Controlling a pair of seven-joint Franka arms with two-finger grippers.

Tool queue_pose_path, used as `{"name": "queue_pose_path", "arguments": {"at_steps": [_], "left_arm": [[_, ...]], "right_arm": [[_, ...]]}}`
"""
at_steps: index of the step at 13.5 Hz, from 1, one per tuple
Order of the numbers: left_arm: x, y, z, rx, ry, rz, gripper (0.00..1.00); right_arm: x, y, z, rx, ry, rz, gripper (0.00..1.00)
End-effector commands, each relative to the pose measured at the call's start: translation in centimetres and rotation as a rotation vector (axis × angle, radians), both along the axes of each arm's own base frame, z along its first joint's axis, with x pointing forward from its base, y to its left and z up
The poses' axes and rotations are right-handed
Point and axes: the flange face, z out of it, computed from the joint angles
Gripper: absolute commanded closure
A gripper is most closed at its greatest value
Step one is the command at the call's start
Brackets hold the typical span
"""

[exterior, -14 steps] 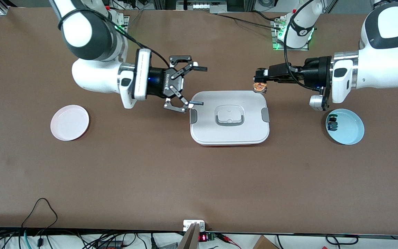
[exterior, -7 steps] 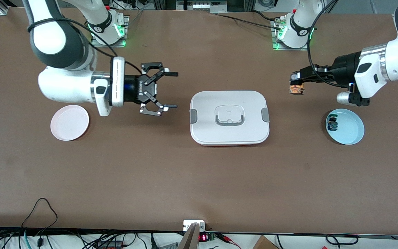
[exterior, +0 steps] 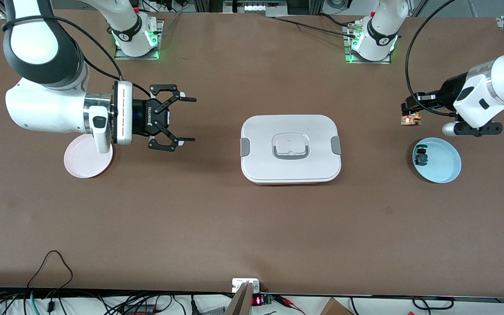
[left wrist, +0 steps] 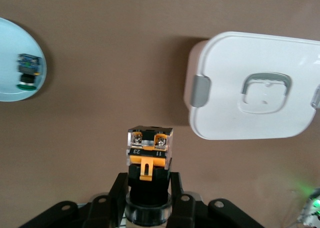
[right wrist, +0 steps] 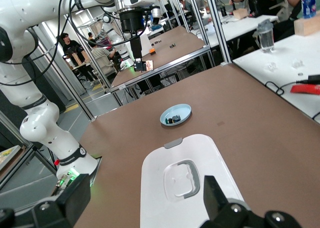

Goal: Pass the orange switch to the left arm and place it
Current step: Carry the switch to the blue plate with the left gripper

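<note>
Gripping the switch (exterior: 410, 119) above bare bench (exterior: 252, 227), the left end effector (exterior: 409, 114) is hovering near the blue plate (exterior: 446, 173), while the right end effector (exterior: 186, 119) is hanging open beside the box (exterior: 290, 148).

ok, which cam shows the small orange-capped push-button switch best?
Left wrist view: the orange-capped black push-button switch fills centre frame, clamped in the left gripper. Front view shows it tiny; right wrist view only a speck.

Left end effector (exterior: 410, 117) clamped shut; right end effector (exterior: 186, 119) spread wide.
</note>
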Motion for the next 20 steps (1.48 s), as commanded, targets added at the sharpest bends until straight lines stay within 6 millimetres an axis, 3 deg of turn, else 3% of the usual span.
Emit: {"name": "queue_pose_path", "arguments": {"at_steps": [1, 5, 9, 13, 15, 20], "left_arm": [[0.9, 3.8, -1.0, 0.111, -0.007, -0.073, 1.00], [2.6, 8.2, -5.4, 0.239, 0.028, -0.096, 1.00], [4.3, 13.2, -12.9, 0.357, 0.074, -0.120, 1.00], [3.0, 18.2, -21.4, 0.406, 0.041, -0.149, 1.00], [2.6, 20.7, -24.4, 0.375, 0.004, -0.168, 1.00], [2.9, 22.9, -30.3, 0.366, -0.017, -0.198, 1.00]], "right_arm": [[-0.4, -0.9, 3.1, -0.098, 0.092, -0.042, 0.00], [-0.5, -1.7, 4.6, -0.222, 0.213, -0.116, 0.00], [-0.2, -2.2, 6.2, -0.362, 0.326, -0.229, 0.00], [-0.3, -2.4, 6.8, -0.479, 0.442, -0.342, 0.00], [-0.6, -2.9, 6.7, -0.552, 0.461, -0.369, 0.00], [-2.1, -5.1, 5.4, -0.795, 0.679, -0.489, 0.00]]}}
